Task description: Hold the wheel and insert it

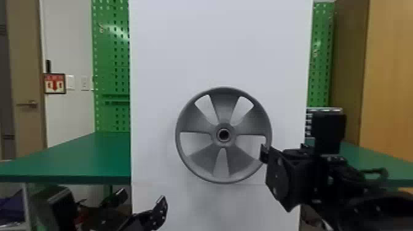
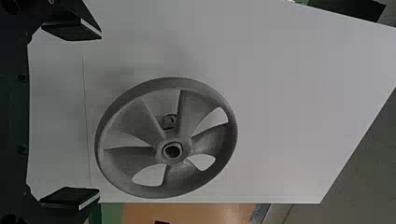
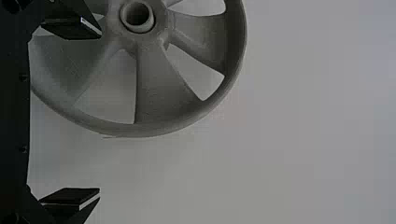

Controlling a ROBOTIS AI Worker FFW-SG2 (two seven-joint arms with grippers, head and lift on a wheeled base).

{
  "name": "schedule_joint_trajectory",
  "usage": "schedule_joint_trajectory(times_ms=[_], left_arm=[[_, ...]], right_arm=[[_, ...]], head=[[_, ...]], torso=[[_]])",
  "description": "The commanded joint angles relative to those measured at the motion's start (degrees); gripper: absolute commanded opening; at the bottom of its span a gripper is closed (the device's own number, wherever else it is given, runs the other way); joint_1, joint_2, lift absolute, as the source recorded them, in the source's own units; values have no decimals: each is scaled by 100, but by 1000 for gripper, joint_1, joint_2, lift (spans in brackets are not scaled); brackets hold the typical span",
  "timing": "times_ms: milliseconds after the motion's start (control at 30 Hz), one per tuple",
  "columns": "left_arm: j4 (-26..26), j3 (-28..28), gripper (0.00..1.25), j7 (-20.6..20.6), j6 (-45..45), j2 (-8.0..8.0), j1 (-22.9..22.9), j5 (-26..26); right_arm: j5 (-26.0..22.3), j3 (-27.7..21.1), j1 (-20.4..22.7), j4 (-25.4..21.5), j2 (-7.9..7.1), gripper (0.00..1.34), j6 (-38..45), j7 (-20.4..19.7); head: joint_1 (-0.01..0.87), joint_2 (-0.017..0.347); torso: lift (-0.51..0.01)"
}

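Note:
The grey spoked wheel (image 1: 199, 124) stands upright against a white panel (image 1: 221, 46), its round hub facing out. Low at the left, below the wheel's level, my left gripper (image 1: 140, 201) is open and apart from it. At the wheel's lower right rim is my right gripper (image 1: 284, 150), also open, one finger overlapping the rim. In the left wrist view the whole wheel (image 2: 205, 140) lies beyond the open left gripper (image 2: 100, 114), with a small dark part behind its spokes. The right wrist view has the wheel (image 3: 159, 88) partly behind one finger of the right gripper (image 3: 100, 114), nothing between the fingers.
Green tabletops (image 1: 80, 156) extend on both sides of the panel, with green pegboard (image 1: 110, 61) behind. A wooden cabinet (image 1: 390, 76) stands at the far right. Dark equipment (image 1: 61, 205) sits under the left table.

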Motion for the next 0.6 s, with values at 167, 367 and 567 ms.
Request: schedule_joint_trajectory(times_ms=[167,367,567], left_arm=[[-10,92,1147,0,-64,0,52,38],[-10,109,1147,0,-82,0,26,82],[-10,109,1147,0,-91,0,26,64]], right_arm=[[-299,-141,1158,-579,-236,1227,-442,0],[-290,-167,1808,-729,-174,1227,-934,0],[-238,-264,2327,-826,-165,1227,-1488,0]], head=[[97,15],[97,15],[97,15]], torso=[[-442],[-442],[-442]])
